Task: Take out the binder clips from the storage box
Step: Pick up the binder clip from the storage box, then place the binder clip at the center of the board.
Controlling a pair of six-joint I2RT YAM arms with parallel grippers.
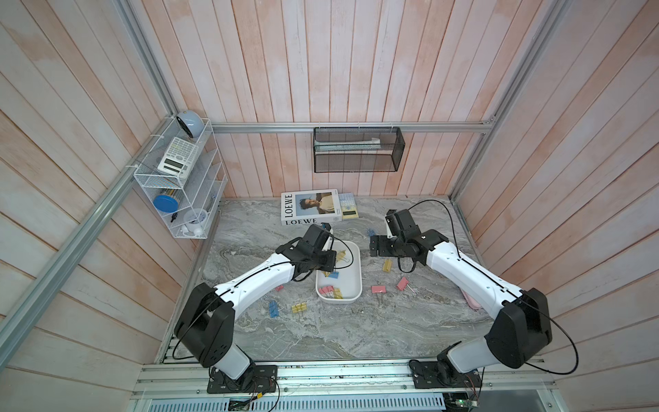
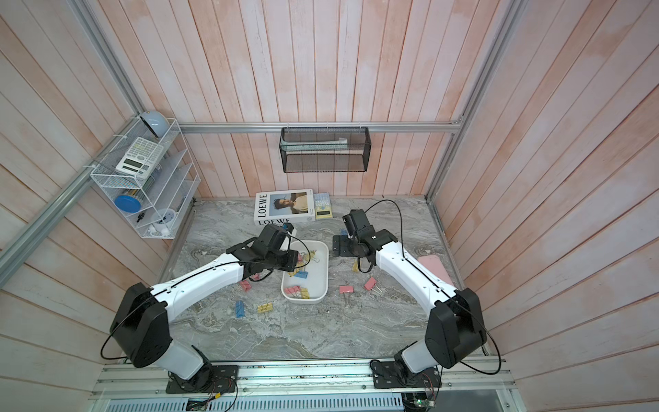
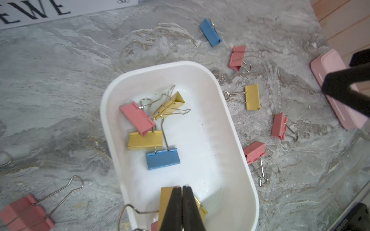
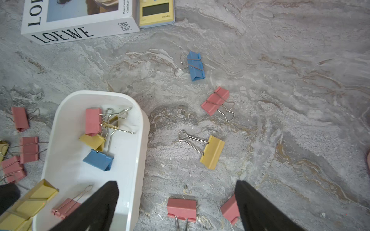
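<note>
Yellow clip [image 3: 166,202] is your concern. It sits right at the left jaws, over the near end of the box [image 3: 226,152]. Its body shows on both sides of the tips, so its long axis runs across them, and a wire handle trails off sideways. The left jaws are pressed together, and from the wrist view you appear to have that clip pinched; which part of it is gripped you cannot tell. The move ahead is likely up and over the box wall, so mind the rim, which stands close on both sides. Ahead of the jaws, toward the book [image 3: 40,12], a tangle of pink, yellow and blue clips [image 3: 144,140] lies in the box. The right jaws stand wide and empty over the surface [image 4: 280,100], just beside the box. The left arm [image 1: 256,281] is the nearer one.
</note>
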